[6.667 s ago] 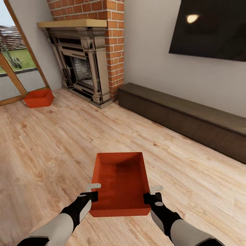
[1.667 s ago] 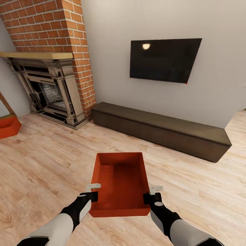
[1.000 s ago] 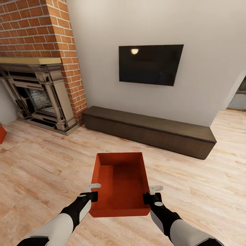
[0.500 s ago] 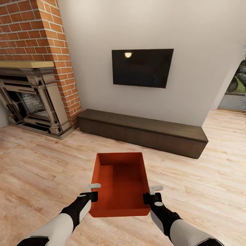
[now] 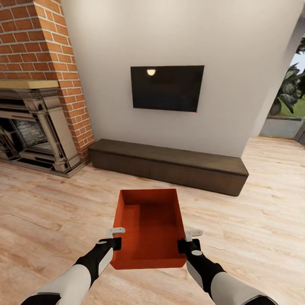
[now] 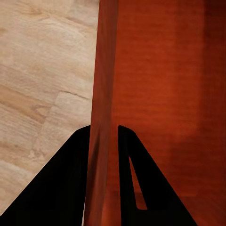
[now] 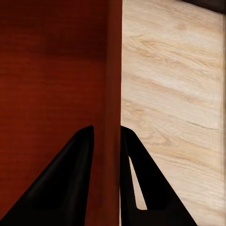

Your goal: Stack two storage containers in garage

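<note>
I hold one red-orange storage container [image 5: 148,224] level in front of me, above the living room's pale wood plank floor [image 5: 51,203]. My left gripper [image 5: 115,238] is shut on its left wall [image 6: 104,94], one black finger on each side. On the opposite wall [image 7: 113,94] my right gripper [image 5: 189,239] is shut the same way. The bin is open-topped and empty.
A white wall with a black TV [image 5: 166,88] faces me, with a long low dark cabinet [image 5: 169,165] below it. At the left stands a red-brick fireplace [image 5: 34,106]. At the far right is an opening with plants [image 5: 290,91] outside.
The camera has turned right and drawn back: fireplace, TV and cabinet slid left, and the second container on the floor at left left the picture. The held bin and both grippers stay the same.
</note>
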Available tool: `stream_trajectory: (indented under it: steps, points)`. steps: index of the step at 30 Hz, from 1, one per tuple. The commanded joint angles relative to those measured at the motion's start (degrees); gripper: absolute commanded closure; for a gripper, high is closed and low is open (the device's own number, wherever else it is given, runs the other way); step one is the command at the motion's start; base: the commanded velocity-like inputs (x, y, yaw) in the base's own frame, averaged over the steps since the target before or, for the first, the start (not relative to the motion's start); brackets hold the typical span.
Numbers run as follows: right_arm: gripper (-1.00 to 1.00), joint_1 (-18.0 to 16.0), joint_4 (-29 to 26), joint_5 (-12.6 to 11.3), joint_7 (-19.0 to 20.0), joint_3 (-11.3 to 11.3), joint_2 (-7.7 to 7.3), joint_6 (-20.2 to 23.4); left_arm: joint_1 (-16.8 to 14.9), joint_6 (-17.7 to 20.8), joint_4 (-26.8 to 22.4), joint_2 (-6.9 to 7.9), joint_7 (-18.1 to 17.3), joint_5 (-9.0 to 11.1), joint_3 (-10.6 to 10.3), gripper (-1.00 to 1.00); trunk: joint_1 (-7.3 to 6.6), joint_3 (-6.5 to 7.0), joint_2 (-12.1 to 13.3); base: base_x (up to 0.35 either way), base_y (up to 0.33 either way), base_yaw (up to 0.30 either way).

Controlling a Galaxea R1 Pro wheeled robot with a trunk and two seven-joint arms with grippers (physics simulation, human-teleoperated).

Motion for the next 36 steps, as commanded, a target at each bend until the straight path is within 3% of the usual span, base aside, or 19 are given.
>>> stream_trajectory:
  steps: [1,36]
  points:
    - [1.0,-0.06,0.15,-1.25,0.04,-0.15,0.24,-0.2,0.01,0.32,-0.29,-0.06,0.47,-0.1,0.08,1.0,0.0,0.03,-0.03,0.0,0.0,-0.121]
    - [1.0,-0.06,0.15,-1.31,0.04,-0.22,0.24,-0.17,0.0,0.32,-0.29,0.02,0.49,-0.1,0.04,1.0,0.0,3.02,-0.03,0.0,0.0,-0.121]
